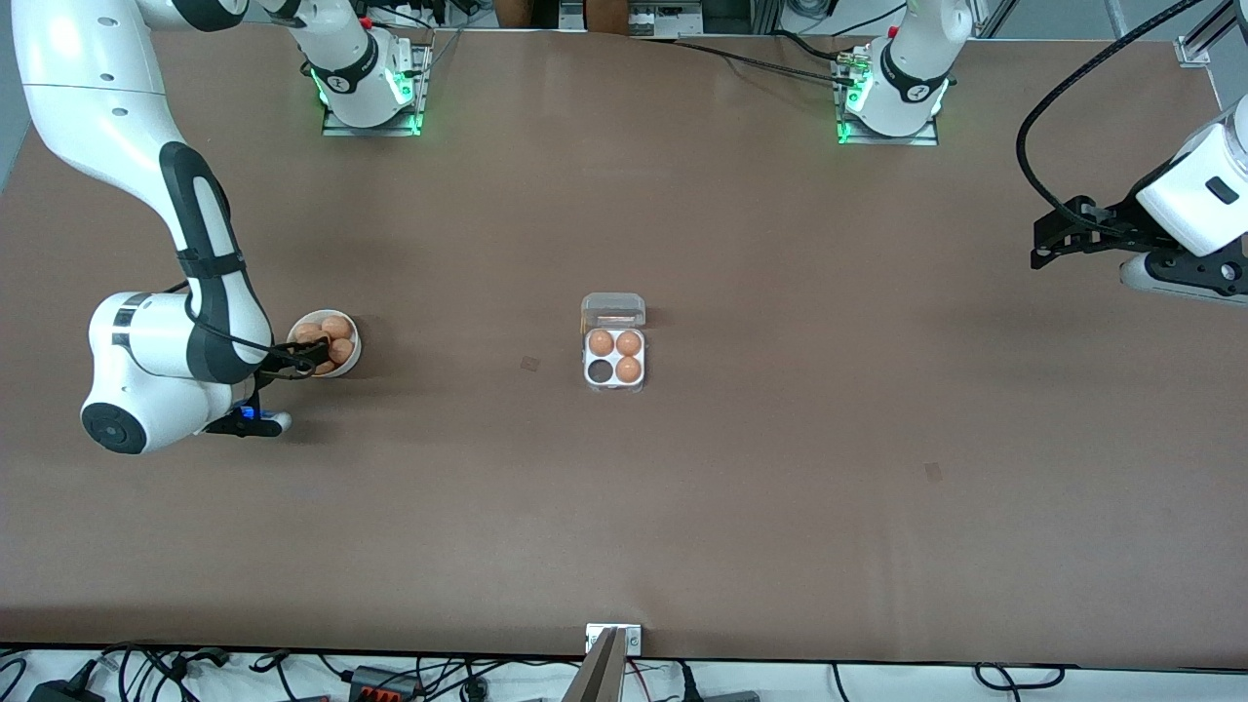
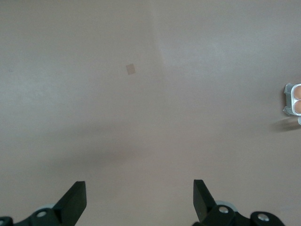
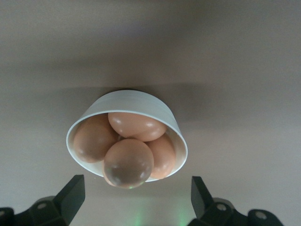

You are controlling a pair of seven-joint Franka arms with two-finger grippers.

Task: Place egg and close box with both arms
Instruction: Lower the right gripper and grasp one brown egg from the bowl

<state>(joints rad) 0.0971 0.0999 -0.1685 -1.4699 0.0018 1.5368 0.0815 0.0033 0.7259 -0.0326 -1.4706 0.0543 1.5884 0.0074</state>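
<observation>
Eggs [image 1: 328, 341] lie piled in a white bowl [image 1: 348, 367] near the table's [image 1: 780, 487] edge at the right arm's end. The right gripper [image 1: 310, 363] hangs over this bowl, at its rim on the side of that edge. In the right wrist view its fingers [image 3: 73, 192] stand wide apart and hold nothing, with the bowl and four eggs seen between them.

The box [image 1: 615, 356] sits in the middle of the table, well apart from every edge. Its clear lid [image 1: 613, 311] is open and lies farther from the front camera than the tray. Three cells hold an egg; the fourth cell [image 1: 601, 370], dark, has none.

The left gripper [image 1: 1063, 237] waits in the air over the table's edge at the left arm's end. Its fingers [image 2: 75, 200] are also spread wide and hold nothing, above bare table.
</observation>
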